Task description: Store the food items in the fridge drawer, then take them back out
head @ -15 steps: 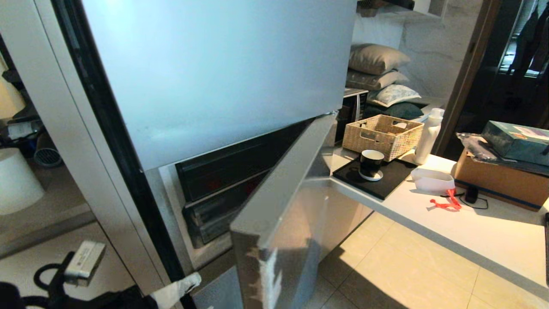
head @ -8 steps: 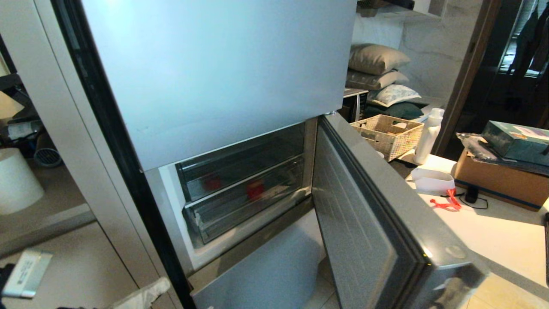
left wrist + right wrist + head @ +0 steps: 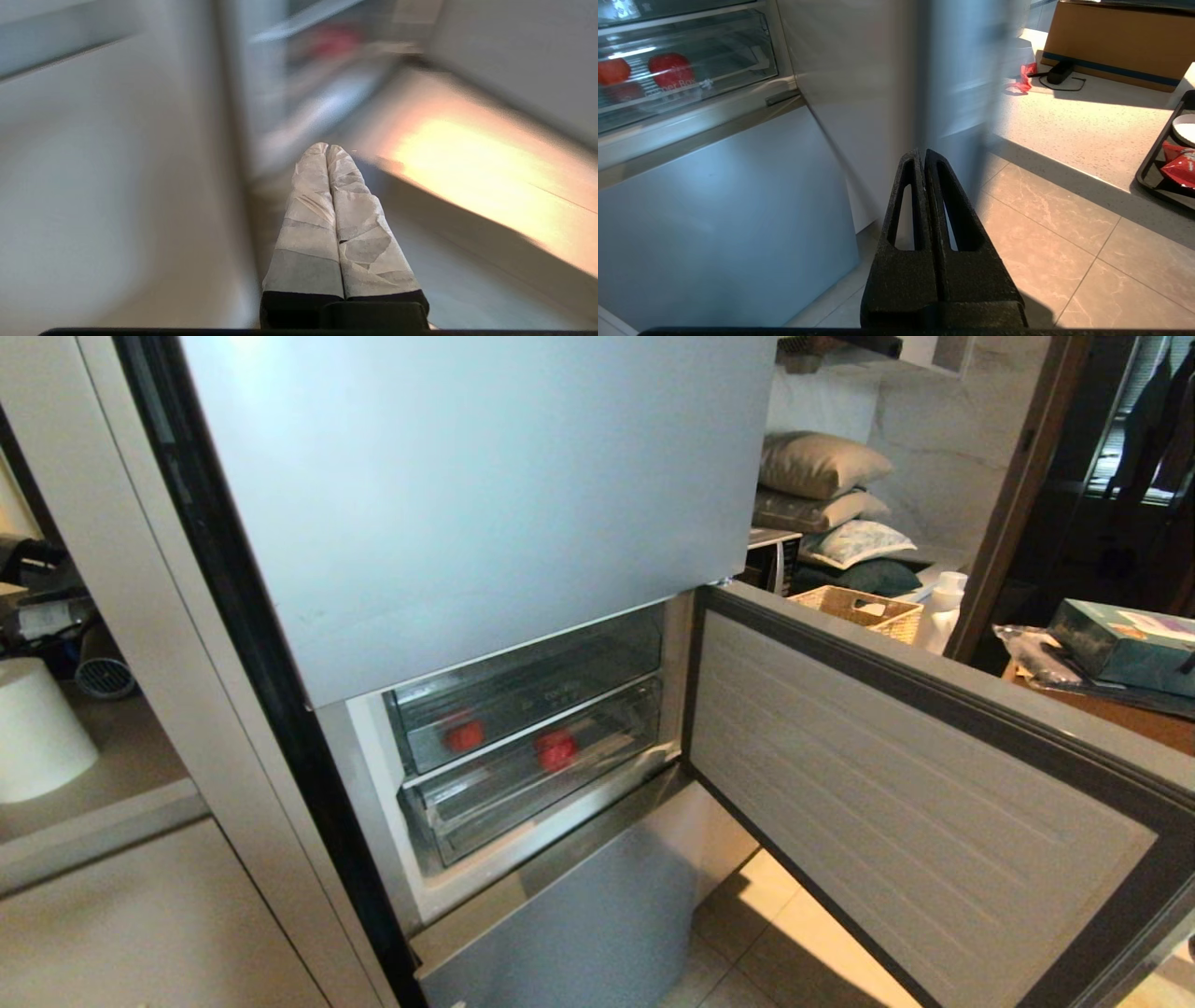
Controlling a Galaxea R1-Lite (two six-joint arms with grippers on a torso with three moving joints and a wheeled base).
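Both jaws together, empty, glossy red fruit [image 3: 556,749] behind clear fridge drawer [image 3: 532,784] front, fridge door [image 3: 915,803] open.

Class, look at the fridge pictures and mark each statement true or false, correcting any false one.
1. The middle fridge door stands open. True.
2. Red fruits lie on the counter. False: they sit inside the clear fridge drawers.
3. The left end effector is shut and empty. True.
4. The right end effector grips a fruit. False: it is shut on nothing.
5. The drawers are pulled out. False: they are pushed in.
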